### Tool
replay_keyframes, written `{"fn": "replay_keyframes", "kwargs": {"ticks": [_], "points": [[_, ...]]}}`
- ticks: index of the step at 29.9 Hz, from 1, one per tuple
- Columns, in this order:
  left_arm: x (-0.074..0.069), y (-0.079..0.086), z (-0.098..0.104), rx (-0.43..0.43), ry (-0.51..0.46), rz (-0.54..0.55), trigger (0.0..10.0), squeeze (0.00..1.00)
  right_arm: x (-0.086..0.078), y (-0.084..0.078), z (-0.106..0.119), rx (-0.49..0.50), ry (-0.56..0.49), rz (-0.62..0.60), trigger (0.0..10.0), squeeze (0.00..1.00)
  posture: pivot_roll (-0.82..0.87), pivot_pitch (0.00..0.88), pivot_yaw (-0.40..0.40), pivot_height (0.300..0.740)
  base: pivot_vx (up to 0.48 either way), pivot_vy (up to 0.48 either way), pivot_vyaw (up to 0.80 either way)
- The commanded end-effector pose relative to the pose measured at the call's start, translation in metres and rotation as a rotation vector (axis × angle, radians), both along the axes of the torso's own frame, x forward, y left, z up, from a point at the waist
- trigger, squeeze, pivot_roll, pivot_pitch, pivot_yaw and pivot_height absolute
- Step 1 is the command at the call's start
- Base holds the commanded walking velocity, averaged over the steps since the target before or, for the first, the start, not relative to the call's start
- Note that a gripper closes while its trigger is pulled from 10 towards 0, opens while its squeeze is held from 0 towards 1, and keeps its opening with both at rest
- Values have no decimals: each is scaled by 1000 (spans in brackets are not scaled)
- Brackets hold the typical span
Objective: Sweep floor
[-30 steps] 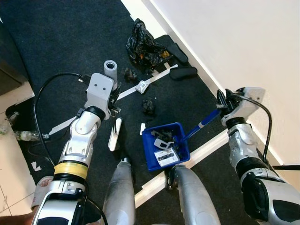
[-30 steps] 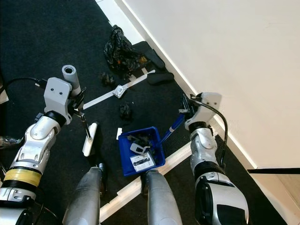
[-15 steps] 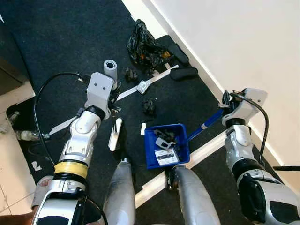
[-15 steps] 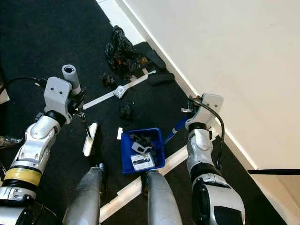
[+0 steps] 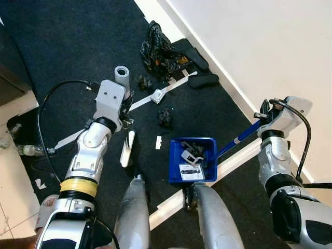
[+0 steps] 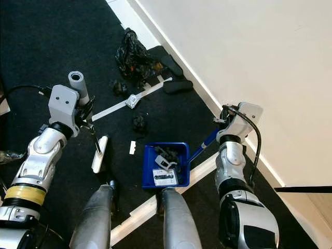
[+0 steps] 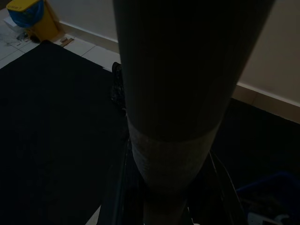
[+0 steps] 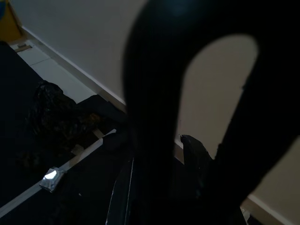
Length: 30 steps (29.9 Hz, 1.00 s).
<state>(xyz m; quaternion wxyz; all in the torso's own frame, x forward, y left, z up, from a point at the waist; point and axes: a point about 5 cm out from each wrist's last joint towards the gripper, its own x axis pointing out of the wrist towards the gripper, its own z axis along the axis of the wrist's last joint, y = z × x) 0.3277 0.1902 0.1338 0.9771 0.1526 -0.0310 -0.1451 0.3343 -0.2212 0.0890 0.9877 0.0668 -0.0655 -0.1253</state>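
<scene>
My left gripper (image 5: 126,114) is shut on the grey tube handle (image 5: 122,73) of a small broom, whose white head (image 5: 127,148) rests on the dark carpet. My right gripper (image 5: 263,115), close to the wall, is shut on the blue handle (image 5: 241,137) of a blue dustpan (image 5: 175,162). The pan lies on the carpet in front of my legs with several scraps inside. Loose litter lies beyond it: a black crumpled lump (image 5: 164,118), a white paper bit (image 5: 158,142), a silver wrapper (image 5: 156,96) and another dark lump (image 5: 143,82).
A black plastic bag (image 5: 158,49) and two black slippers (image 5: 203,80) lie near the skirting. The white wall (image 5: 259,52) closes off the right side. White tape strips (image 5: 231,163) cross the carpet. Pale tiles (image 5: 10,171) and a bottle (image 5: 31,150) are at the left.
My right gripper has moved right, toward the wall, dragging the dustpan to the right across the carpet. The left arm and the broom have stayed put.
</scene>
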Motion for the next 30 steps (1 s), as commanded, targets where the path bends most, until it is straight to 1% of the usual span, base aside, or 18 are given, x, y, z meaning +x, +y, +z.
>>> {"fn": "replay_keyframes", "kwargs": {"ticks": [1,4,7,12,18,24,30], "points": [[-5,3,-7,8,22,5,10000,0,-4,-1,-6,46,5,-21,10000,0,157,311,-48,740,0,0,0],[-5,4,-7,7,21,6,10000,0,-3,1,-5,85,-9,-25,10000,0,157,312,-49,740,0,0,0],[-4,4,-7,5,17,7,10000,0,-1,2,-3,157,-36,-41,10000,0,157,312,-50,740,0,0,0],[-4,3,-7,1,14,7,10000,0,2,3,2,201,-68,-30,10000,0,157,314,-53,740,0,0,0],[-5,3,-7,0,13,7,10000,0,3,3,3,216,-78,-21,10000,0,157,313,-53,740,0,0,0],[-5,2,-7,3,13,6,10000,0,0,8,2,171,-100,37,10000,0,159,315,-54,740,0,0,0],[-6,3,-6,6,12,3,10000,0,0,11,3,148,-115,50,10000,0,168,319,-49,740,0,0,0]]}}
